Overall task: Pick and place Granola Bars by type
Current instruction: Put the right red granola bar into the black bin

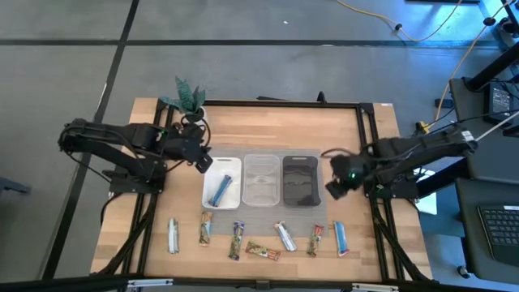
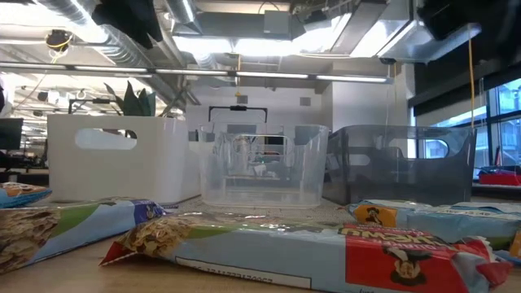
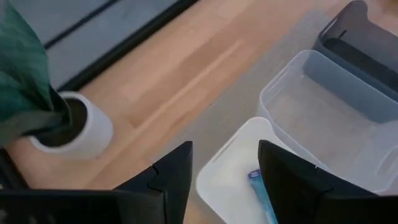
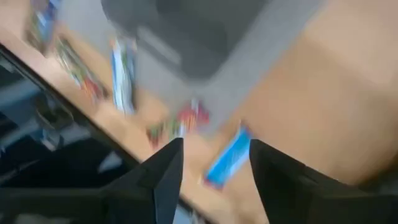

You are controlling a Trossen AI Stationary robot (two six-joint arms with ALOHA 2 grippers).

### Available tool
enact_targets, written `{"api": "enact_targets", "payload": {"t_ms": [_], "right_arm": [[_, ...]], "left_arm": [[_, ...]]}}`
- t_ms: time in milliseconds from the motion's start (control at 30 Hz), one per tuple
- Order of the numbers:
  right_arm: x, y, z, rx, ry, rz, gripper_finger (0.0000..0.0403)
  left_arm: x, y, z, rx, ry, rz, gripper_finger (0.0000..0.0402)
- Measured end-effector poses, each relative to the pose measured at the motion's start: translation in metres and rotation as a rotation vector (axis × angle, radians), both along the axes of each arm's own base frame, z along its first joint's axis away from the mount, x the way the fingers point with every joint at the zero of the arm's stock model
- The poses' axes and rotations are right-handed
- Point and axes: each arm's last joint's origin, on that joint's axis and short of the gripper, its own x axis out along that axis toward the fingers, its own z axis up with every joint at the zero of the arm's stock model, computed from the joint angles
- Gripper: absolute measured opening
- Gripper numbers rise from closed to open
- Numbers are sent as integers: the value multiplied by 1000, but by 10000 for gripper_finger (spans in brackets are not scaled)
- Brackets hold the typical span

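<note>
left claw (image 3: 224,180) gapes, apparently empty, above white tray (image 3: 230,171).

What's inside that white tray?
The white tray holds one blue granola bar, lying slantwise. The left gripper hangs over its corner, open, hiding a little of the tray's floor.

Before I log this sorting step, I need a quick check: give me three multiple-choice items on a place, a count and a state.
1. Where does the blue foil-wrapped granola bar lie?
A white rectangular tray
B clear plastic tray
C dark tray

2. How many wrapped bars lie on the wooden table in front of the trays?
A three
B seven
C ten

3. The left tool is
A shut on a bar
B open, empty

Answers: 1 A, blue shows inside white walls. 2 B, the high view shows seven in a row. 3 B, a gap shows between its fingers.
</note>
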Motion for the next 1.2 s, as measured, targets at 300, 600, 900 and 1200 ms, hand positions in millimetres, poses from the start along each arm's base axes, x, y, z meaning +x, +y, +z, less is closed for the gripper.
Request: {"api": "enact_targets", "payload": {"t_ms": [300, 600, 900, 1200], "right_arm": [[3, 69, -13, 65, 185, -55, 182], [11, 116, -37, 43, 171, -16, 183], [12, 120, -59, -31, 334, -51, 258], [20, 129, -83, -116, 390, -83, 298]], "left_arm": [[-2, 1, 2, 105, 49, -68, 177], [-2, 1, 2, 109, 53, -75, 175], [-2, 1, 2, 109, 55, -78, 173], [-2, 1, 2, 73, 40, -68, 173]]}}
